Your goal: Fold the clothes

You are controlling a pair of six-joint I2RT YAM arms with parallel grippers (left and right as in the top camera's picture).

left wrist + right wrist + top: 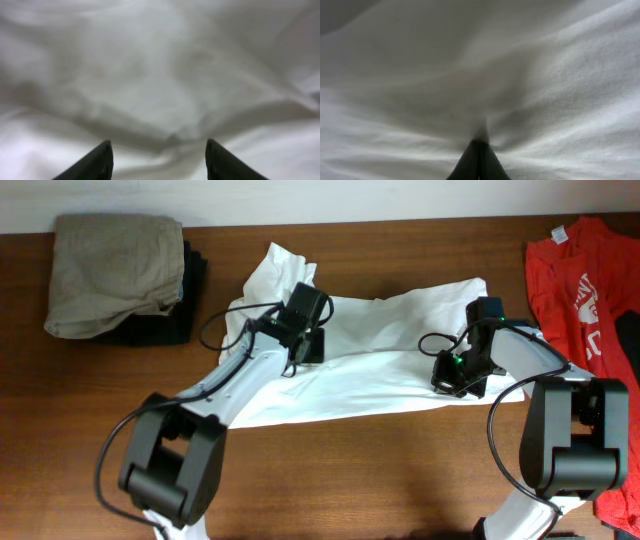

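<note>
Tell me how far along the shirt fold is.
Early to midway. The white T-shirt lies as a rumpled band across the table, seemingly folded over once. In hand: the right claw is shut, apparently pinching cloth; the left claw stands open over it. Left: further folds and flattening into a compact bundle.

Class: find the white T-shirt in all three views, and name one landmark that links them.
Overhead: white T-shirt spread across the picture's middle.
Left wrist: it fills the frame beyond the left gripper, jaws open.
Right wrist: it fills the frame; the right gripper, jaws shut, pinches a fold.
Landmark: the shirt's wrinkled white cloth.
</note>
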